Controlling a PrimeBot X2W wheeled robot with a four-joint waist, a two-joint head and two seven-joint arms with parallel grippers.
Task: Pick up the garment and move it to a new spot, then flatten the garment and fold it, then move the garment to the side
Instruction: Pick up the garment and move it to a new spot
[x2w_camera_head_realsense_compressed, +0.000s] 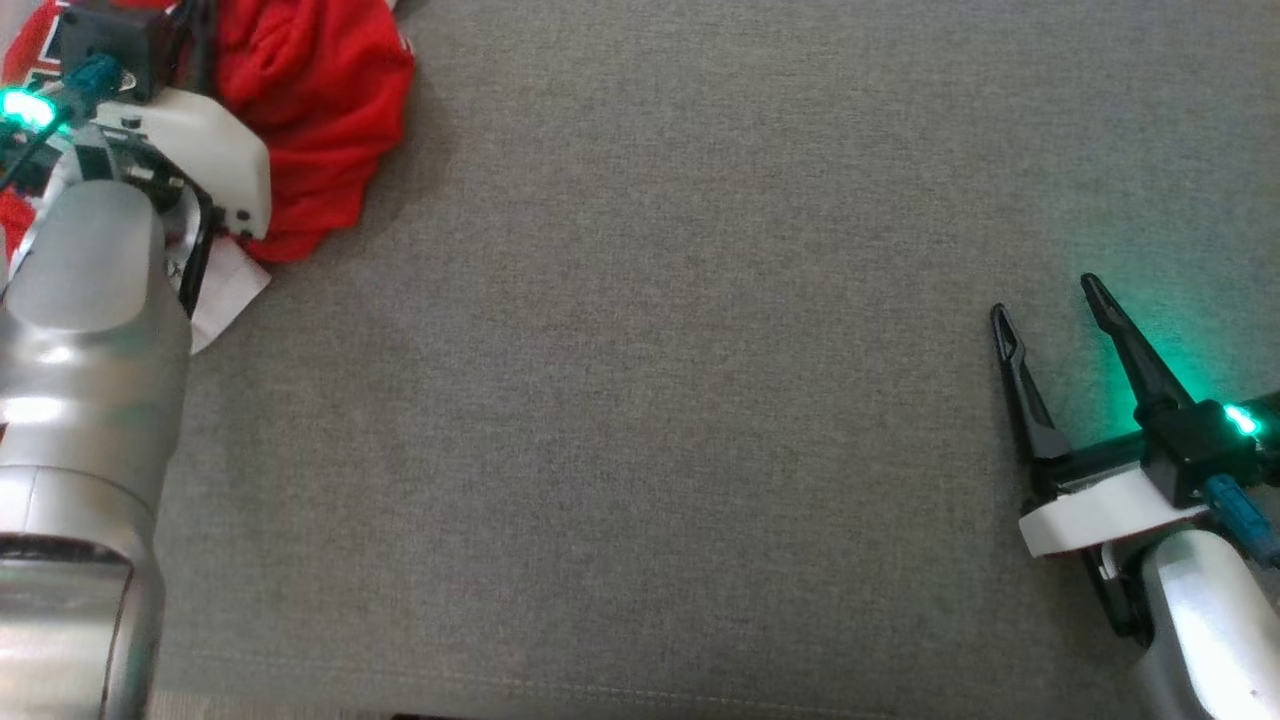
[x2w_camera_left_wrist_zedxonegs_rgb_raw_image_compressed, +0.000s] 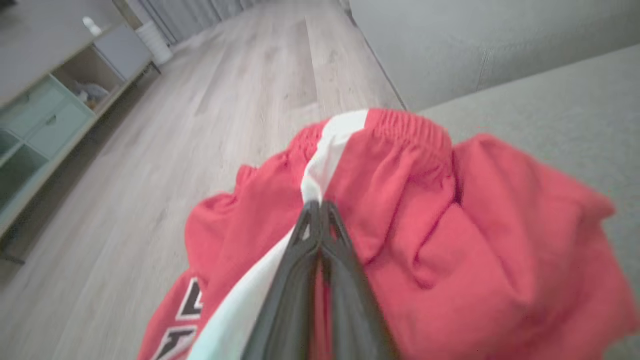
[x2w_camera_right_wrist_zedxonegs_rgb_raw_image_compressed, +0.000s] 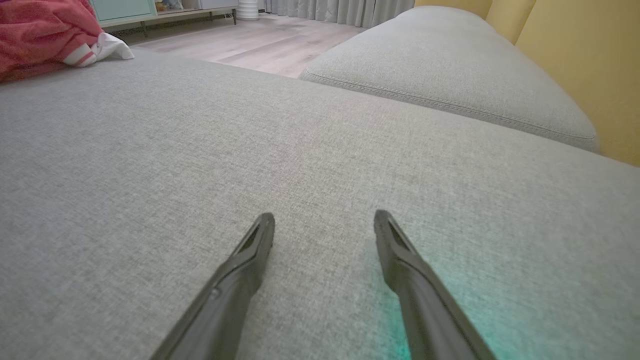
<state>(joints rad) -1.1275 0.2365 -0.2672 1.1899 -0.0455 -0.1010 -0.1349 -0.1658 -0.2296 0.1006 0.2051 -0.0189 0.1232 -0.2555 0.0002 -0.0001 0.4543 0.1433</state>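
Garment (x2w_camera_head_realsense_compressed: 320, 90): red, bunched at sofa cushion (x2w_camera_head_realsense_compressed: 650, 400) edge (head view's upper left)
Left claw (x2w_camera_left_wrist_zedxonegs_rgb_raw_image_compressed: 317, 205): clamped tight on its white stripe (x2w_camera_left_wrist_zedxonegs_rgb_raw_image_compressed: 340, 130)
Right claw (x2w_camera_head_realsense_compressed: 1044, 296): spread wide, empty, well apart from it

A grey woven sofa seat (x2w_camera_head_realsense_compressed: 700, 400) spreads wide, with a second grey cushion (x2w_camera_right_wrist_zedxonegs_rgb_raw_image_compressed: 450, 75) beside its far edge. A yellow surface (x2w_camera_right_wrist_zedxonegs_rgb_raw_image_compressed: 575, 55) rises behind that cushion. Past the seat lies a pale wooden floor (x2w_camera_left_wrist_zedxonegs_rgb_raw_image_compressed: 225, 85), with a low cabinet (x2w_camera_left_wrist_zedxonegs_rgb_raw_image_compressed: 45, 120) with pale green drawers along one side and grey curtains (x2w_camera_right_wrist_zedxonegs_rgb_raw_image_compressed: 340, 10) at the far end.
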